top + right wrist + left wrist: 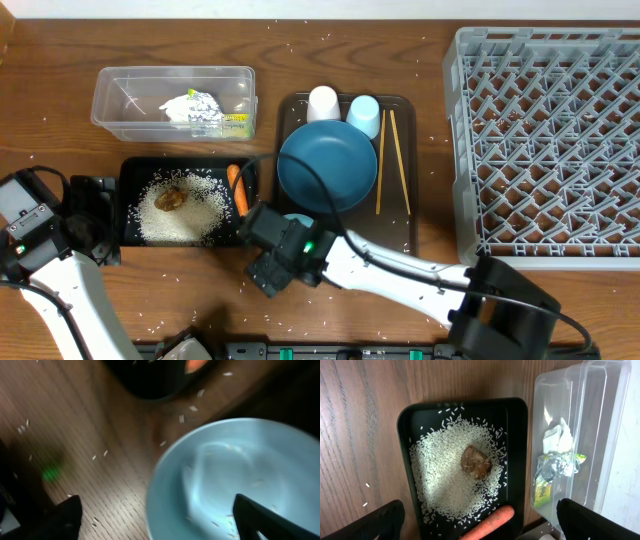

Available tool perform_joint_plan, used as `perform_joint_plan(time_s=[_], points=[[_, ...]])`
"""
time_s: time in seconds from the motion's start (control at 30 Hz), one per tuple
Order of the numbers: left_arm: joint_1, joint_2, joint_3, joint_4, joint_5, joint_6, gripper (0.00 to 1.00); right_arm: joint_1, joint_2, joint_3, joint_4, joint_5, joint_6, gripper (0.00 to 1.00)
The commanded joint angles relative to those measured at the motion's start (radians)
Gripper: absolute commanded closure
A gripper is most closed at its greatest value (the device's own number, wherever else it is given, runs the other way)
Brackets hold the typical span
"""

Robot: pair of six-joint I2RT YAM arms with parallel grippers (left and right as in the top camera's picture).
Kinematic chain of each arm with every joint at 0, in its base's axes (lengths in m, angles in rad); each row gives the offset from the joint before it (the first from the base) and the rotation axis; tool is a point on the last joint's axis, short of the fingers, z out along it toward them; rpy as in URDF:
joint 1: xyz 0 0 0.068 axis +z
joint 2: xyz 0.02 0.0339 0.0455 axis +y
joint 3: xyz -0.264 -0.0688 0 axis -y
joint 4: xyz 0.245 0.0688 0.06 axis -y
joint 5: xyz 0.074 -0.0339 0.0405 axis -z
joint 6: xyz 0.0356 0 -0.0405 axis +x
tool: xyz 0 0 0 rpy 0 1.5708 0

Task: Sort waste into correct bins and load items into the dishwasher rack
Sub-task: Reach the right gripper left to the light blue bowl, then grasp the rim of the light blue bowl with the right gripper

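Observation:
The light-blue bowl (225,475) sits on the brown serving tray, at its near left part, mostly hidden under my right arm in the overhead view (297,220). My right gripper (157,502) (272,245) is open and straddles the bowl's rim, one finger inside and one over the wood. The black tray (517,450) (130,200) holds rice (445,480), a brown lump (476,461) and a carrot (490,522). My left gripper (480,507) (100,220) hangs open over the tray's end, holding nothing. The clear tub (120,100) holds napkin, foil (555,465) and wrapper.
The brown serving tray (400,235) also carries a dark-blue plate (327,165), a white cup (322,102), a light-blue cup (363,115) and two chopsticks (393,160). The grey rack (550,140) stands at the right. Loose rice grains dot the table.

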Motion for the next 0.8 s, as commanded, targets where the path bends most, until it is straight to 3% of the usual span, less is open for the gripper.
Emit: perform_joint_plan(time_s=[0.0,0.3,0.57,0.77], points=[[0.003,-0.002,0.002,-0.003,-0.01,0.016,0.02,0.021,0.003,0.024,0.009,0.034,-0.014,0.16],[0.003,-0.002,0.002,-0.003,-0.01,0.016,0.02,0.023,0.078,0.024,0.014,0.066,-0.014,0.21],[0.003,-0.002,0.002,-0.003,-0.01,0.016,0.02,0.024,0.08,0.031,0.016,0.1,-0.014,0.56],[0.003,-0.002,0.002,-0.003,-0.01,0.016,0.02,0.026,0.082,0.031,0.014,0.12,-0.013,0.61]])
